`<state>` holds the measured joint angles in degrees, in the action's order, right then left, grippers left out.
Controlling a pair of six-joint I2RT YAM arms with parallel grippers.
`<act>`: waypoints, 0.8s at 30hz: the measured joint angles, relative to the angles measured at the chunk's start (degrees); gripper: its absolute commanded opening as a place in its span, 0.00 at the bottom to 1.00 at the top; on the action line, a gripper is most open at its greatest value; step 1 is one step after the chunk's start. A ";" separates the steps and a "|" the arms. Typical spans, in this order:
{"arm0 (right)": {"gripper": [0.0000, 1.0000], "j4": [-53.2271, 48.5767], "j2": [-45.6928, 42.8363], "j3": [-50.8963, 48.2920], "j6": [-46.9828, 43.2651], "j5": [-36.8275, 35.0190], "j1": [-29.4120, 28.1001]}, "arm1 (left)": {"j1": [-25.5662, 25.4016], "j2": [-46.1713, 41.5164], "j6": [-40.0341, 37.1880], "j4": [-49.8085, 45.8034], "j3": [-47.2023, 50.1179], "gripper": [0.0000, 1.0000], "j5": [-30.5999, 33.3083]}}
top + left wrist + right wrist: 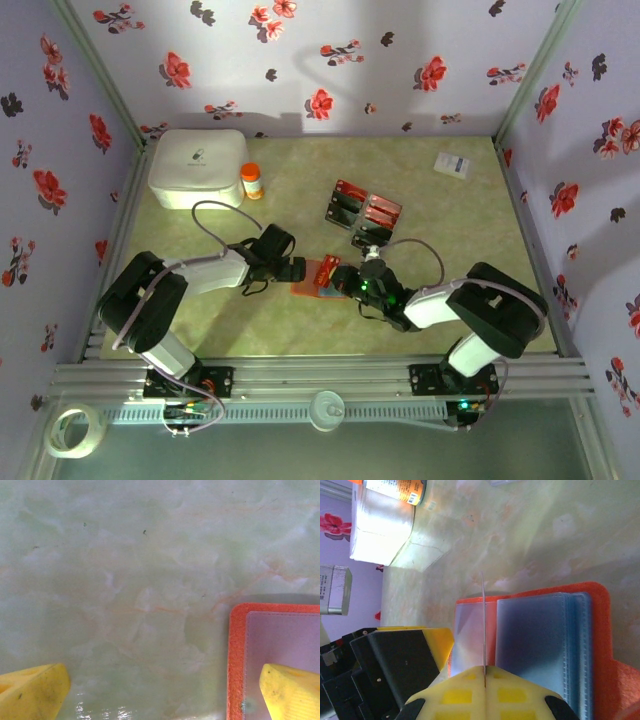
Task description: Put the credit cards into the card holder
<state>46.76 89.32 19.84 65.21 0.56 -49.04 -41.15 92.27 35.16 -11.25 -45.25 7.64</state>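
Note:
The card holder (312, 277) lies open on the table between the two grippers, orange-red outside with bluish-grey clear sleeves (545, 645). My right gripper (347, 281) (485, 672) is shut on one credit card (483, 620), seen edge-on as a thin line standing over the holder's left sleeve. My left gripper (296, 268) (160, 695) is open; one yellow fingertip (292, 692) rests on the holder's (237, 655) clear sleeve, the other (30, 695) over bare table. That finger (439, 641) also shows at the holder's left edge. Several red and black credit cards (362, 212) lie in a cluster behind the holder.
A white lidded box (197, 167) stands at the back left with a small orange bottle (252, 181) beside it. A white slip (453, 164) lies at the back right. A tape roll (75, 430) sits off the table at the front left. Flowered walls close in three sides.

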 measured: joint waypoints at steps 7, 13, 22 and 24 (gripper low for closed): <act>0.00 1.40 0.72 -0.17 0.48 0.76 0.00 | -0.11 -0.09 0.04 -0.13 -0.02 1.00 0.28; 0.00 1.44 0.72 -0.61 0.87 0.79 0.00 | -0.11 -0.39 0.00 -2.27 -1.05 1.00 -0.39; 0.00 1.16 0.72 -0.83 0.87 0.81 0.00 | -0.24 -1.16 0.00 -7.30 -1.86 1.00 -2.36; 0.00 1.14 0.72 -0.83 0.87 0.94 0.00 | -0.35 -1.16 0.00 -7.41 -1.86 1.00 -2.40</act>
<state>47.90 90.04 19.00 66.08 1.50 -49.04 -41.50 91.11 35.16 -18.65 -47.11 5.23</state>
